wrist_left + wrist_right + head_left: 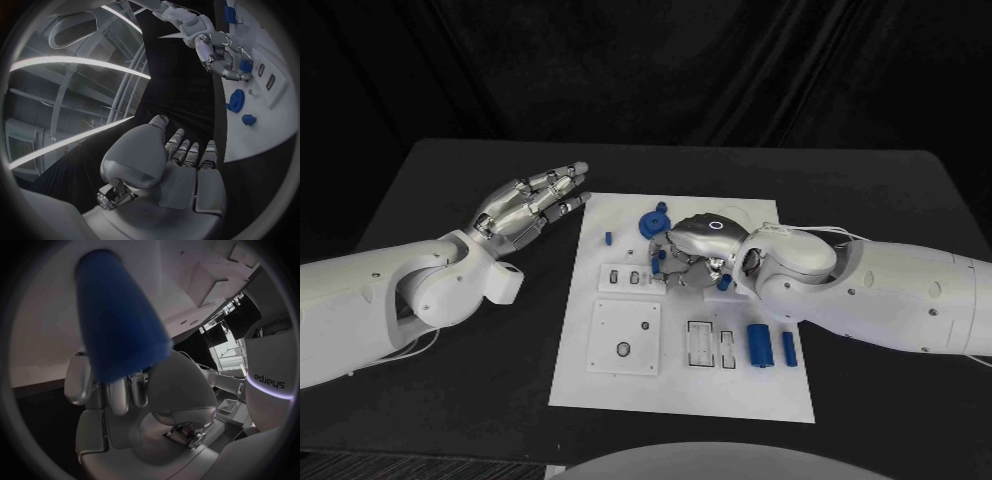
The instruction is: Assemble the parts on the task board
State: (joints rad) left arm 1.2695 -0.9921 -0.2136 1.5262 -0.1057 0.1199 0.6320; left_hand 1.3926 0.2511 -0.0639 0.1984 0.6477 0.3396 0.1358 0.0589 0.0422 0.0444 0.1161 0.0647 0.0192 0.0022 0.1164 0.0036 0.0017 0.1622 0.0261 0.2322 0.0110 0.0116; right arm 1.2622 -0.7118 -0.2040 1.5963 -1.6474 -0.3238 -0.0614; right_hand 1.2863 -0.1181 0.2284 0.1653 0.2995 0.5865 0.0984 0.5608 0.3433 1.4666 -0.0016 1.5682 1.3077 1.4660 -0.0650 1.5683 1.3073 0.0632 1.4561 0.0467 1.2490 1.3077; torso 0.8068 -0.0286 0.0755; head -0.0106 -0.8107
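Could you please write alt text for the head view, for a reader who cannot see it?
The right hand reaches over the middle of the white task board, its fingers well above the board. The left hand hovers open, beside the board's far left corner. Blue parts lie on the board near the right arm, and a blue gear sits at its far end.

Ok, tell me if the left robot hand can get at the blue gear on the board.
Probably yes: the left robot hand is open, holds nothing, and the blue gear lies uncovered nearby on the board.

white task board (682,390), blue parts (759,345), black table (459,400)
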